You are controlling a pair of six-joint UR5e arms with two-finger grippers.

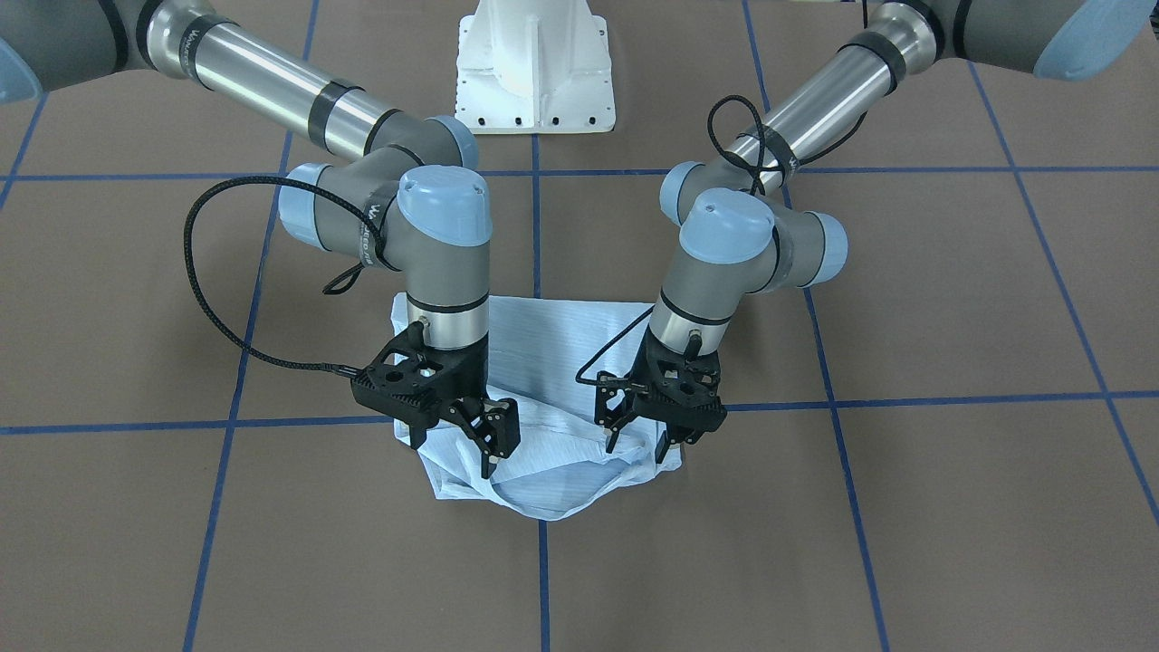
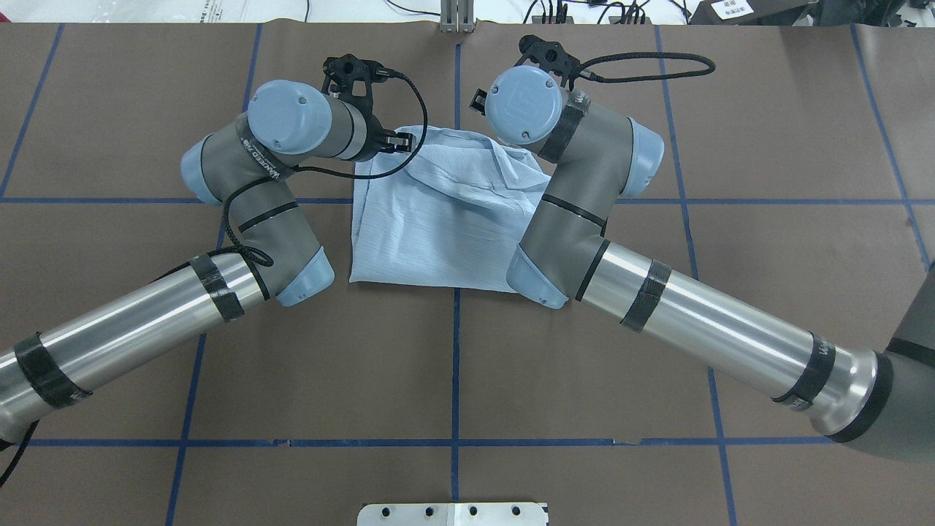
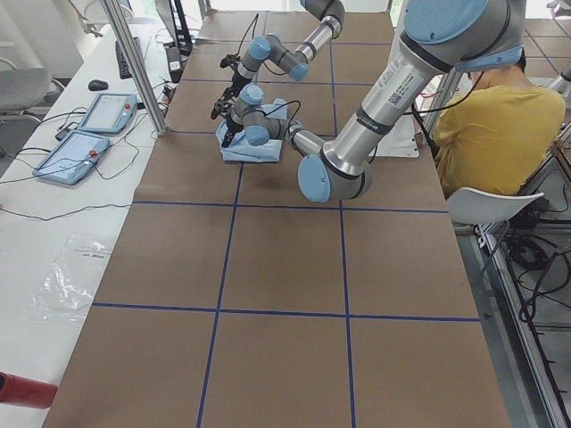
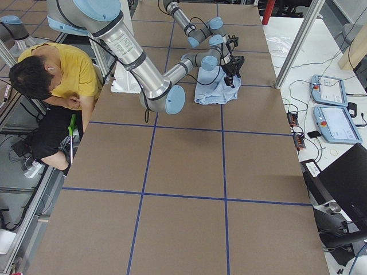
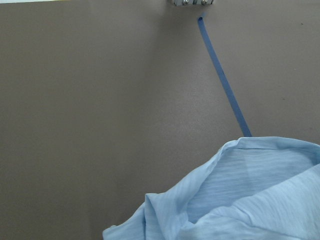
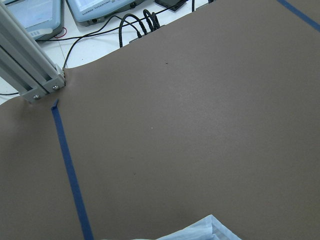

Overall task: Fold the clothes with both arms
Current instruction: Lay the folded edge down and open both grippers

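Fingertips of both grippers hard to read. Front view: left gripper (image 1: 645, 444) has fingers spread, tips down at the rumpled far edge of shirt (image 1: 552, 362); whether cloth is caught btwn them can't tell. Right gripper (image 1: 480, 444) fingers are wide open at the shirt's edge, fabric bunched around them; no pinch. Overhead view: wrist joints cover both grippers and part of the shirt. Shirt lies folded to a rough rectangle mid-counter (image 1: 951, 543), astride blue tape grid lines. White pedestal (image 1: 534, 68) behind. Person in yellow top (image 4: 57, 69) seated beside counter; two tablets (image 4: 330, 106) on side bench.
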